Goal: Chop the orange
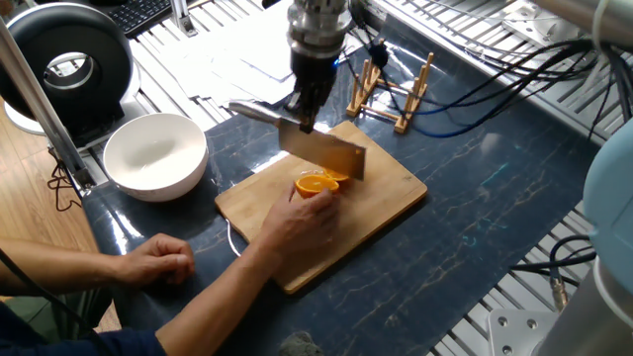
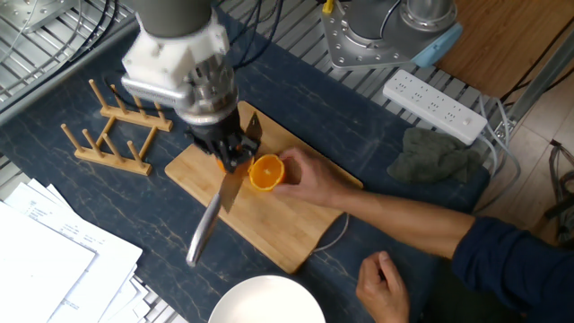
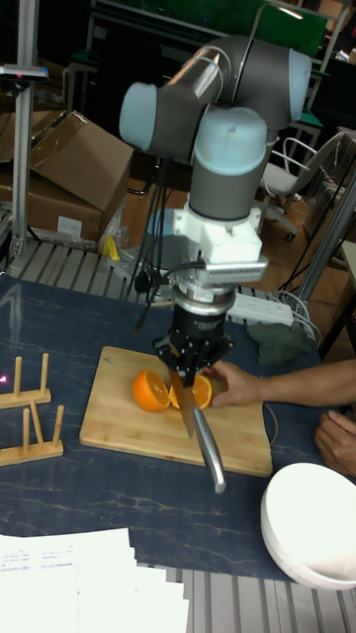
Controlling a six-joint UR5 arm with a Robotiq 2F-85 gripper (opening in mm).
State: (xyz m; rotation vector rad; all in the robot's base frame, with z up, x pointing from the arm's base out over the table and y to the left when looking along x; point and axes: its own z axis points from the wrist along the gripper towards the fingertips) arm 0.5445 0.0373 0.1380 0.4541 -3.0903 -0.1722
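Note:
The orange lies in two halves on the wooden cutting board [image 1: 381,203] [image 2: 296,240] [image 3: 114,425]. A person's hand holds one half [image 1: 316,184] [image 2: 265,172] [image 3: 202,393], its segmented flesh showing. The other half [image 3: 150,391] [image 2: 221,164] sits on the far side of the blade, mostly hidden in the two fixed views. My gripper [image 1: 307,111] [image 2: 230,152] [image 3: 194,364] is shut on a knife [image 1: 322,154] [image 2: 208,229] [image 3: 203,445], and holds it just above the board between the two halves.
A white bowl [image 1: 155,155] [image 2: 267,305] [image 3: 311,524] stands beside the board. A wooden rack [image 1: 396,94] [image 2: 108,126] [image 3: 25,415] stands behind it. The person's other hand [image 1: 158,259] rests near the table edge. A grey cloth [image 2: 435,157], a power strip [image 2: 435,94] and papers [image 2: 45,260] lie around.

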